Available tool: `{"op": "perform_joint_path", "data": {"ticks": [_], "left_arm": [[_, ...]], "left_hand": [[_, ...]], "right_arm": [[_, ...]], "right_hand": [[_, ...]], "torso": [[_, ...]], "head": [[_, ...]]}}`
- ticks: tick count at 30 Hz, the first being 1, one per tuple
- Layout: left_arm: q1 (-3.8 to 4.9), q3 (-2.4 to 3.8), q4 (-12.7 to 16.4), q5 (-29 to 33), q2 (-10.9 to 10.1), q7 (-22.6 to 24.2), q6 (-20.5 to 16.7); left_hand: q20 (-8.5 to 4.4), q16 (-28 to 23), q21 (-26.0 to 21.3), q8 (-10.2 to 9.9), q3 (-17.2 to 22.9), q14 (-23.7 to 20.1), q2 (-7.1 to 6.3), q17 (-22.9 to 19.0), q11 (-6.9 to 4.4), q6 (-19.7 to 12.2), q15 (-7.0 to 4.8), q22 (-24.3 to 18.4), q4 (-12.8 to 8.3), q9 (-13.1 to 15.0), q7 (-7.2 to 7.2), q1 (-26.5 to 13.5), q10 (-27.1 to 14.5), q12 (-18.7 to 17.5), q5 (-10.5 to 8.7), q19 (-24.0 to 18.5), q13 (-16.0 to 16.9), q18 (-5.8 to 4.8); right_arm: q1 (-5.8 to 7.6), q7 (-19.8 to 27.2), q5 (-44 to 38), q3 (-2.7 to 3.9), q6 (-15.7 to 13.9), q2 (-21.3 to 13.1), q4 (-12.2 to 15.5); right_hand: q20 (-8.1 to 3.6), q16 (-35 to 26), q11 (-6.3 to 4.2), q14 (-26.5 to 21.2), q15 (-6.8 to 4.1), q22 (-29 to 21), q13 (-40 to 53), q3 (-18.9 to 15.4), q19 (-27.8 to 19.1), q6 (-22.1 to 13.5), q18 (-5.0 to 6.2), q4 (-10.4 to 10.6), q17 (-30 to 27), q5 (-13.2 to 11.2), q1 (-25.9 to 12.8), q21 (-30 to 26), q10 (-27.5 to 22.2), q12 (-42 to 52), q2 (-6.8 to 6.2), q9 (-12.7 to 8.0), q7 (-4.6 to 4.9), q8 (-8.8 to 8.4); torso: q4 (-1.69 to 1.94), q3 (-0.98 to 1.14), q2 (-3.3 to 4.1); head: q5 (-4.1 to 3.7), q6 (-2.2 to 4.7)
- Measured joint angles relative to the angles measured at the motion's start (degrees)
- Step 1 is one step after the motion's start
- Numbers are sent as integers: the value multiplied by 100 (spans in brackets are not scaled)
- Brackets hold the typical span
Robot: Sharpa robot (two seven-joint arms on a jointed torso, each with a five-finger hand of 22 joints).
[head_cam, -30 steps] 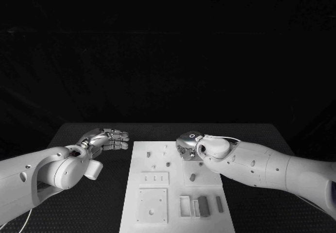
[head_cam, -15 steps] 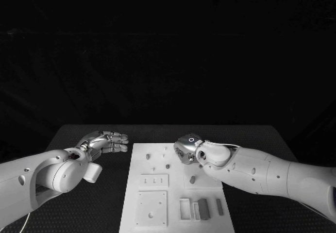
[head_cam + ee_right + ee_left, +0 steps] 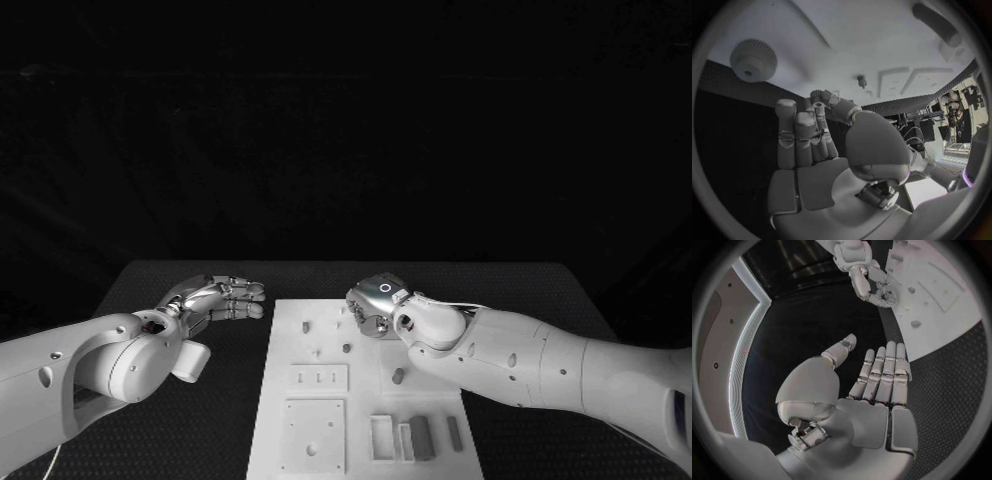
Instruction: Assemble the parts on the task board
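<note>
We see the head view as dim overall: the upper half of the frame is near black, and the light falls from above on the lower half alone. There the white task board (image 3: 284, 362) is the brightest surface, evenly lit and faintly shadowed beneath the arms, while the black table (image 3: 548, 290) gives back little. Small glints sit on the silver left hand (image 3: 216, 297) and right hand (image 3: 371, 305). In both wrist views a dark frame rings the circle, straight edges of the board bend towards the rim, and the palm in the middle carries soft highlights with shadow between the fingers.
</note>
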Motion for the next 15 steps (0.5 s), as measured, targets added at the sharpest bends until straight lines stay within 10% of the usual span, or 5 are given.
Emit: {"op": "perform_joint_path", "data": {"ticks": [15], "left_arm": [[27,2,-30,-4,66,0,10]], "left_hand": [[0,0,0,-29,0,0,0,5,0,0,0,-5,0,0,0,0,0,0,0,0,-4,-1]], "right_arm": [[20,-41,-3,10,-198,428,-511]], "right_hand": [[-19,0,0,-3,-3,0,0,31,21,-1,0,0,-5,-2,-38,0,2,-1,-37,-2,0,-1]], "torso": [[9,-3,16]], "head": [[-2,25]]}}
